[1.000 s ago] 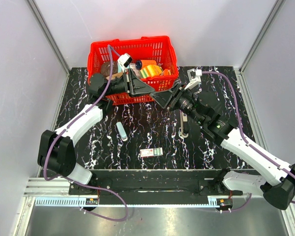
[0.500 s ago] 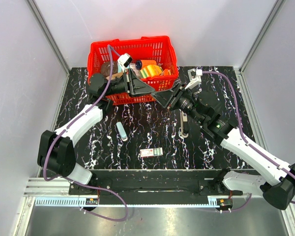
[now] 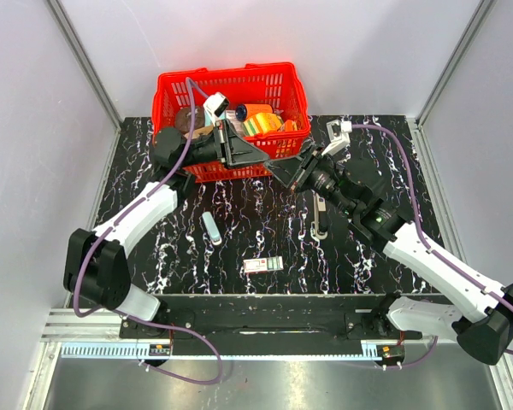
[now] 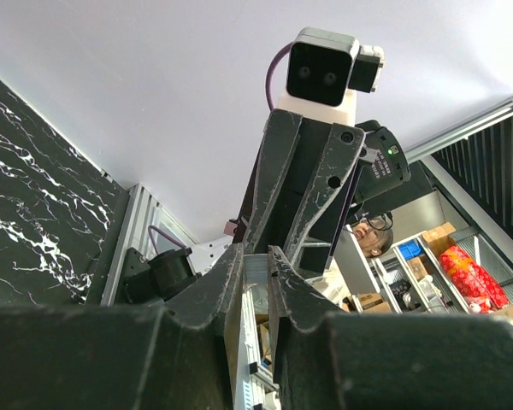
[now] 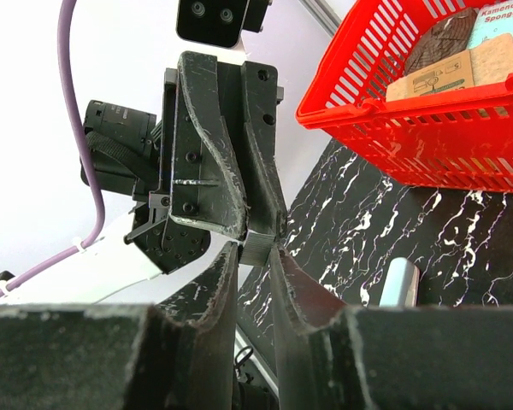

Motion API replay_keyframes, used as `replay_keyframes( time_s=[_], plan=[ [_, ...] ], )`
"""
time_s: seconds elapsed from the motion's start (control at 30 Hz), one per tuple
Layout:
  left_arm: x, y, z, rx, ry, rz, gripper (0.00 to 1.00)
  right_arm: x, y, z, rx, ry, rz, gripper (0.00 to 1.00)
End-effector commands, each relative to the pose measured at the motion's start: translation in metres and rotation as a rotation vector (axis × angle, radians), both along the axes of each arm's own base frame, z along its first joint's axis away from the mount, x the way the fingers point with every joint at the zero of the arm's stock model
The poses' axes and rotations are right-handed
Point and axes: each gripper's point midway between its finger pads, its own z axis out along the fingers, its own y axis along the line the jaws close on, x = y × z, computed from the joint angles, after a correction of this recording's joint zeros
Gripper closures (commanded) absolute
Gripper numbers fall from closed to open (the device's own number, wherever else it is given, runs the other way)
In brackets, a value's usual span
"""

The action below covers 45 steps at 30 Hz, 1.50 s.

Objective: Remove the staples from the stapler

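A pale bar lies on the dark marbled table [image 3: 137, 188], left of centre; the staples are already out of the stapler [image 3: 320, 220], which rests well apart to the right, partly under the right arm. Neither has shifted over the last second. What has changed is small: the left gripper [image 3: 263, 161] and the right gripper [image 3: 278, 170] have eased a little closer and now meet tip to tip in the air just in front of the red basket [image 3: 231, 81].

Both pairs of fingers are drawn nearly together. The wrist views show the small grey strip of staples between their tips, but I cannot tell which gripper holds it.

With the staples held between the gripper tips, the unloading itself looks done, in my judgement. The arms seem busy with each other, not with the stapler.

The bar's long axis runs near to far, its near end leaning slightly right. The stapler also lies roughly near to far. Which end is its head is hidden by the arm. A small printed box [image 3: 263, 265] sits nearer, between them.
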Motion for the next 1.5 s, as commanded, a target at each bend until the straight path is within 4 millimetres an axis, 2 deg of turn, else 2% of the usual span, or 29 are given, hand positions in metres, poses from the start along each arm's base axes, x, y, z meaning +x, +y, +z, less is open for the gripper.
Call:
replay_keyframes(
  time_s=[0.0, 0.23, 0.3, 0.37, 0.47, 0.53, 0.6, 0.67, 0.77, 0.8, 0.87, 0.93, 1.0, 1.1, 1.47],
  plan=[
    [-0.014, 0.002, 0.016, -0.006, -0.086, -0.003, 0.8, -0.005, -0.005, 0.021, 0.054, -0.054, 0.007, 0.76],
    [-0.013, 0.003, 0.017, 0.007, -0.117, 0.006, 0.64, -0.01, -0.009, 0.014, 0.041, -0.036, 0.007, 0.78],
    [-0.012, 0.003, 0.017, 0.016, -0.124, 0.008, 0.56, -0.013, -0.011, 0.009, 0.028, -0.022, 0.013, 0.78],
    [-0.007, 0.008, 0.018, 0.024, -0.136, 0.021, 0.49, -0.016, -0.013, 0.0, 0.002, -0.001, 0.019, 0.78],
    [0.003, 0.016, 0.014, 0.056, -0.162, 0.052, 0.45, -0.022, -0.019, -0.031, -0.091, 0.091, 0.014, 0.78],
    [0.015, 0.021, 0.001, 0.117, -0.185, 0.087, 0.44, -0.028, -0.024, -0.057, -0.158, 0.167, 0.014, 0.78],
    [0.025, 0.025, -0.019, 0.207, -0.225, 0.127, 0.44, -0.038, -0.03, -0.09, -0.234, 0.264, 0.026, 0.78],
    [0.033, 0.031, -0.051, 0.353, -0.248, 0.176, 0.43, -0.05, -0.036, -0.123, -0.302, 0.355, 0.048, 0.79],
    [0.047, 0.047, -0.09, 0.543, -0.359, 0.257, 0.43, -0.067, -0.049, -0.162, -0.35, 0.469, 0.038, 0.82],
    [0.054, 0.054, -0.106, 0.619, -0.381, 0.288, 0.43, -0.072, -0.054, -0.17, -0.354, 0.495, 0.028, 0.83],
    [0.055, 0.064, -0.134, 0.721, -0.4, 0.287, 0.43, -0.08, -0.059, -0.188, -0.379, 0.546, 0.005, 0.86],
    [0.058, 0.077, -0.163, 0.824, -0.425, 0.301, 0.43, -0.088, -0.061, -0.205, -0.429, 0.577, -0.02, 0.87],
    [0.057, 0.084, -0.182, 0.898, -0.456, 0.305, 0.44, -0.096, -0.054, -0.218, -0.487, 0.595, -0.028, 0.88],
    [0.052, 0.091, -0.206, 0.983, -0.477, 0.292, 0.44, -0.102, -0.039, -0.239, -0.57, 0.619, -0.024, 0.88],
    [0.038, 0.09, -0.227, 1.07, -0.501, 0.263, 0.44, -0.103, -0.001, -0.281, -0.828, 0.577, -0.13, 0.9]
  ],
)
